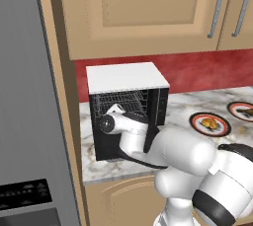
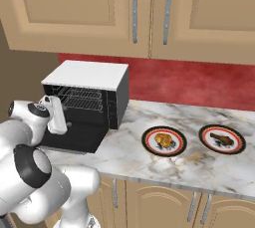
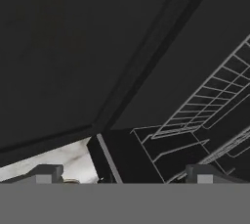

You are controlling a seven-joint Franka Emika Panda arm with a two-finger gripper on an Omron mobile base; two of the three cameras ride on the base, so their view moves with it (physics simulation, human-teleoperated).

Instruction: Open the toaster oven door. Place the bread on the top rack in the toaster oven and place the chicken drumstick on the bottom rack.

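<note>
The toaster oven (image 2: 87, 75) stands at the counter's left end, and the toaster oven door (image 2: 74, 136) is folded down flat in front of it. Inside I see the top rack (image 2: 79, 92) and the bottom rack (image 2: 83, 104), both bare. My gripper (image 3: 124, 174) hovers over the lowered door at the oven mouth. It is open with nothing between its fingers. The bread (image 2: 163, 140) lies on the nearer plate, to the right of the oven. Farther right, the chicken drumstick (image 2: 221, 139) rests on a second plate.
Both red-rimmed plates (image 2: 149, 147) sit on the marble counter (image 2: 124, 147). A tall grey fridge (image 1: 24, 96) stands left of the oven behind a tan side panel. Wall cabinets (image 2: 89, 8) hang above, with a red backsplash (image 2: 199, 80) behind.
</note>
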